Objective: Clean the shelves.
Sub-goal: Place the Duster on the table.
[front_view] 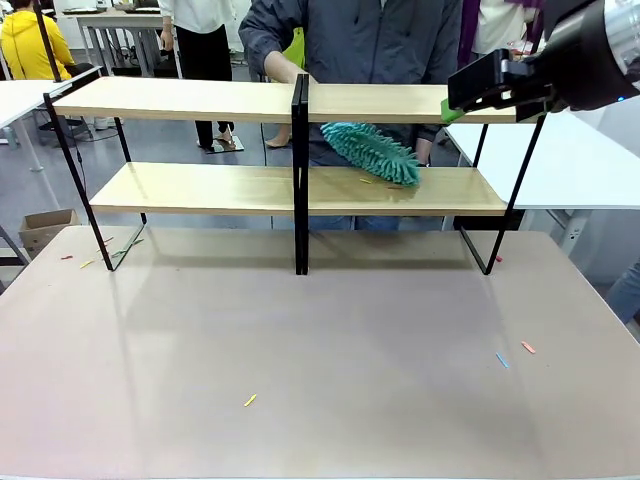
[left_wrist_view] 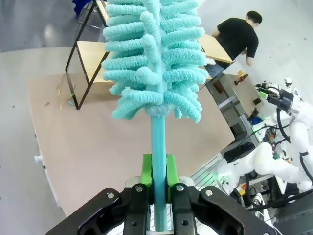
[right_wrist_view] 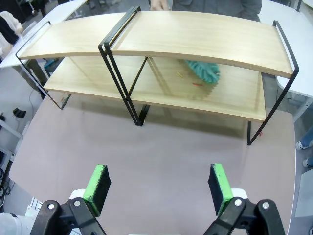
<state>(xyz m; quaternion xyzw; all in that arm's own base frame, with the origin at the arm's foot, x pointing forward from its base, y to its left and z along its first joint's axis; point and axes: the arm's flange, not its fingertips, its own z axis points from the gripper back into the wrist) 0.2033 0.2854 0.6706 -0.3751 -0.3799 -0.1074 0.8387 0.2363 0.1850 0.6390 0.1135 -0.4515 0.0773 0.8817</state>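
The shelves (front_view: 200,100) stand across the far half of the beige table, two light-wood boards in a black frame; they also appear from above (right_wrist_view: 205,36) and behind the duster (left_wrist_view: 90,51). My left gripper (left_wrist_view: 159,169) is shut on the pale blue handle of a teal fluffy duster (left_wrist_view: 154,54), held upright in front of its camera. A second teal duster (front_view: 372,152) (right_wrist_view: 204,71) rests on the lower board, right of the central upright; what holds it is hidden. My right gripper (right_wrist_view: 159,183) (front_view: 455,105) hangs open and empty, high above the table's near side.
A person (front_view: 370,40) stands behind the shelves with one hand (front_view: 285,68) on the top board. Small coloured scraps lie on the table (front_view: 250,400) (front_view: 502,360) and on the lower board (front_view: 366,180). White tables flank both sides.
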